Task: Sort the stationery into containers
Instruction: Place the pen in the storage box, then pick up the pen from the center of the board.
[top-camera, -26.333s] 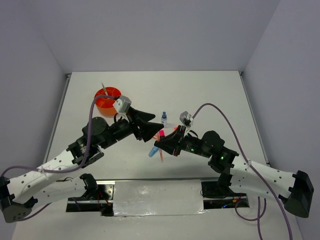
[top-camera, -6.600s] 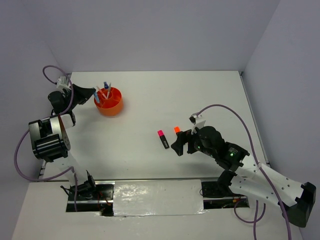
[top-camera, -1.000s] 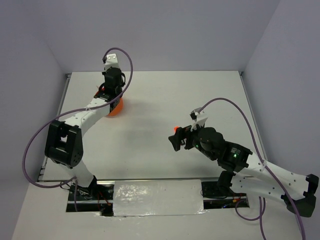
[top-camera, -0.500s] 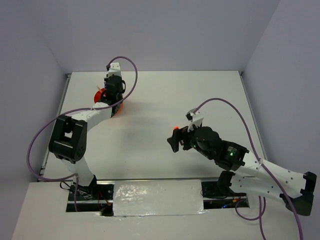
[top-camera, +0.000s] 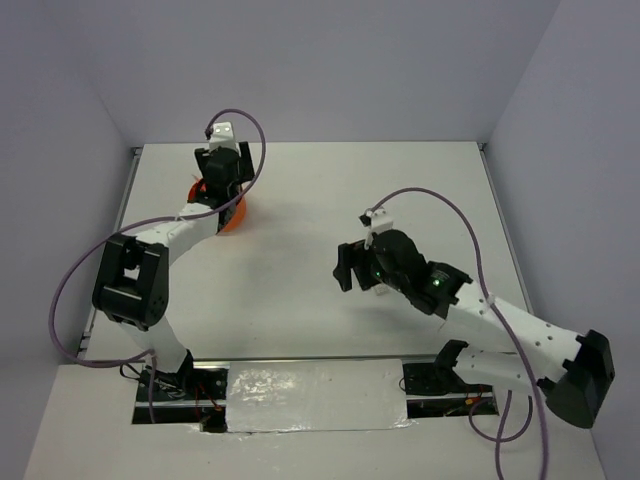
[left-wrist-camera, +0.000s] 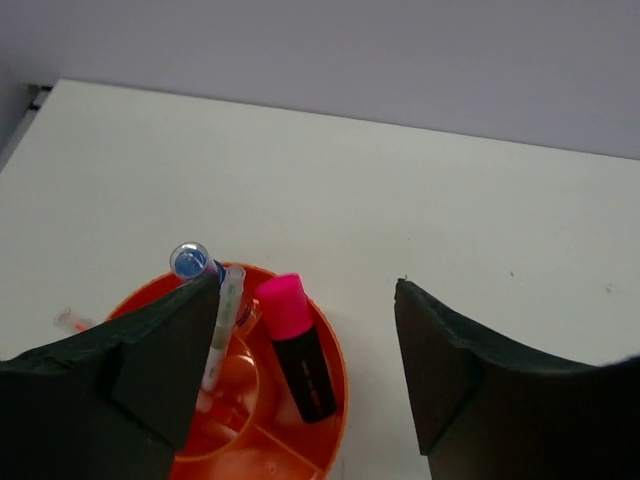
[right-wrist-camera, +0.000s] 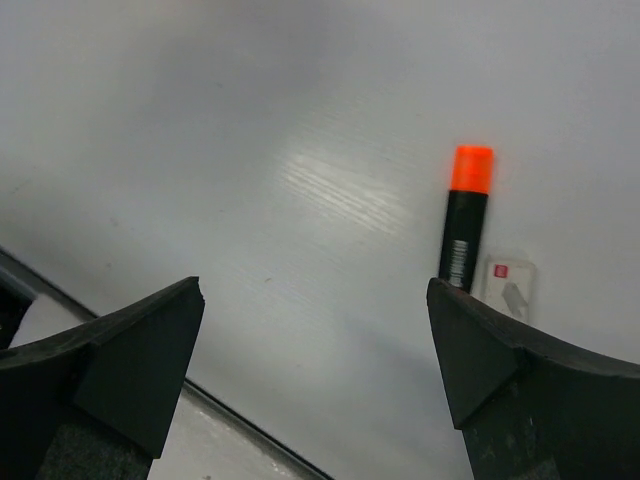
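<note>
1. Top view: your left end effector (top-camera: 215, 185) hangs directly over the orange cup (top-camera: 232, 216) at the far left of the table (top-camera: 300, 190), hiding most of it. Some seconds ago it stood off the cup's left side, and the pink highlighter lay on the table well right of the cup. Your right end effector (top-camera: 345, 270) is well to the right of the cup and nearer the arm bases. Half a second ago an orange tip showed beside it. The arm now covers that spot.

2. Left wrist view: the left end effector (left-wrist-camera: 302, 290) is spread wide and grips nothing. A second ago it was much narrower. The pink highlighter (left-wrist-camera: 298, 355) stands cap-up inside the cup (left-wrist-camera: 295, 445), leaning against the cup's right wall. It sits below and between the two fingers (left-wrist-camera: 150, 360) and touches neither. In the cup's left part stand a blue-capped piece (left-wrist-camera: 188, 260) and a pale thin stick (left-wrist-camera: 225, 320).

3. Right wrist view: the right end effector (right-wrist-camera: 315, 295) is fully spread and empty, as it was a second ago. The orange highlighter (right-wrist-camera: 464, 230) lies flat on the table, well away from the cup. The white eraser (right-wrist-camera: 508, 282) lies just beside its black end.
</note>
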